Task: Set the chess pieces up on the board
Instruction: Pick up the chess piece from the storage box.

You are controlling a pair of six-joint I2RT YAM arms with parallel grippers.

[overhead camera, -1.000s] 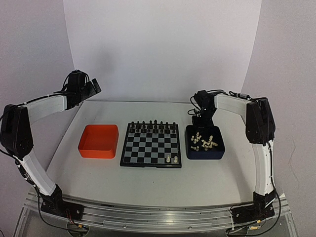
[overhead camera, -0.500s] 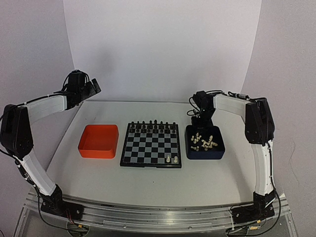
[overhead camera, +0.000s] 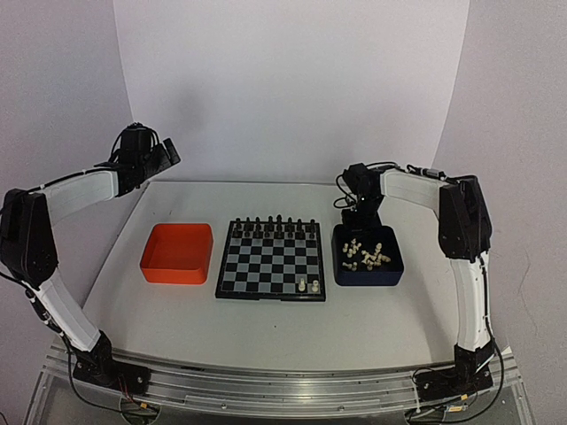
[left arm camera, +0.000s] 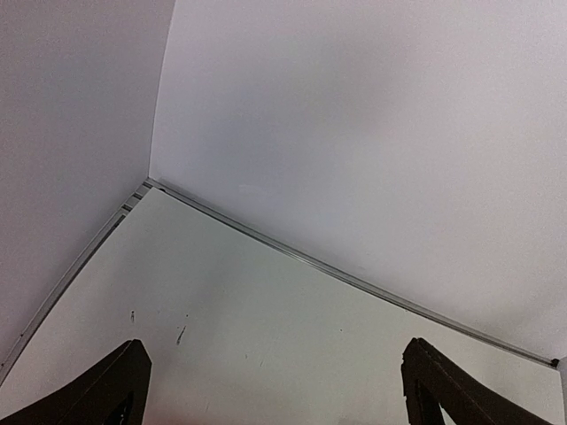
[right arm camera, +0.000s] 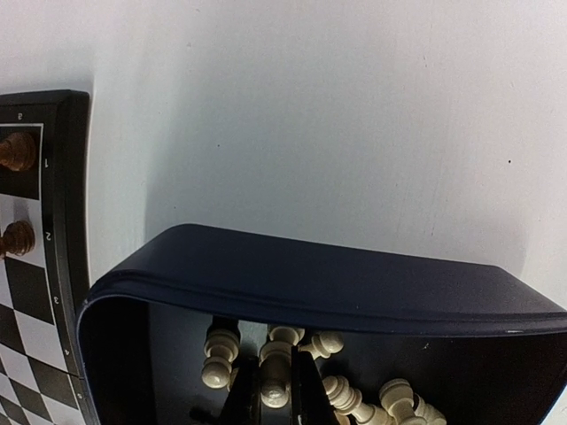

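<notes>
the right claw [overhead camera: 361, 221] is hanging low over the far end of the dark blue tray [overhead camera: 368, 280]. in its wrist view it is clenching on one cream-white chess piece [right arm camera: 275, 379], with the dark fingers [right arm camera: 248, 407] pressing it from both sides inside the tray. the other chess pieces [overhead camera: 367, 255] are lying in a loose heap in that tray, several of them tipped on their sides. the tray is sitting on the tabletop [overhead camera: 266, 336] just beside the right edge of the board [overhead camera: 266, 261]. two white pieces [overhead camera: 307, 285] are standing upright on the board's near row, toward its right corner, and the black pieces [overhead camera: 275, 225] are lining its far rows. an orange tray [overhead camera: 177, 254] is lying just beside the board's left edge. the left claw [left arm camera: 279, 398] is hovering high over the far left corner of the tabletop, well apart from everything, its jaws spreading wide with nothing between them.
</notes>
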